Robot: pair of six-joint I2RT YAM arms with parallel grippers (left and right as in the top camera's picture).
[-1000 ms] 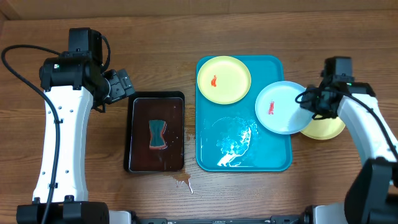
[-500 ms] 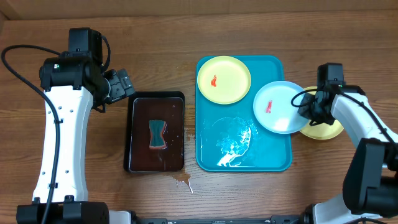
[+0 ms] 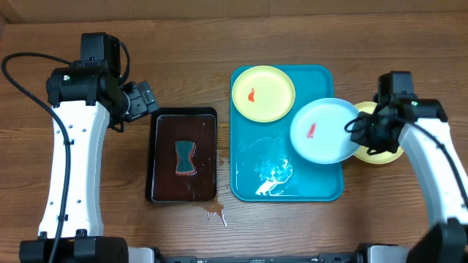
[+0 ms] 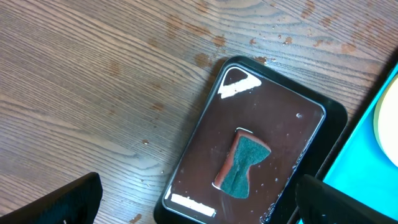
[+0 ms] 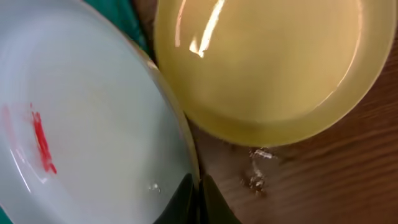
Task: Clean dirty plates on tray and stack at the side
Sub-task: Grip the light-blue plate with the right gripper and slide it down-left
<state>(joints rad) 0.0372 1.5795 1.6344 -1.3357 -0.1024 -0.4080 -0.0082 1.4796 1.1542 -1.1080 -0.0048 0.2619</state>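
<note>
The turquoise tray (image 3: pixel 248 186) lies right of centre. A pale yellow-green plate (image 3: pixel 263 93) with a red smear sits in its far left corner. My right gripper (image 3: pixel 356 131) is shut on the right rim of the pale blue-white plate (image 3: pixel 322 131), which also has a red smear and hangs over the tray's right side. In the right wrist view the fingertips (image 5: pixel 186 202) pinch that plate's (image 5: pixel 81 118) rim. Another yellow-green plate (image 3: pixel 387 152) rests on the table beside the tray, shown as the plate (image 5: pixel 273 62) in that wrist view. My left gripper (image 4: pixel 196 202) is open above the black tray.
A black tray (image 3: pixel 184 155) with dark liquid and a green sponge (image 3: pixel 184 158) lies left of the turquoise tray; the sponge (image 4: pixel 244 165) shows in the left wrist view too. Foam (image 3: pixel 276 169) lies on the turquoise tray's floor. A small spill (image 3: pixel 214 213) marks the wood near the front.
My right gripper has shut on the blue-white plate's rim and drawn it leftward, further over the tray. The left arm has not moved.
</note>
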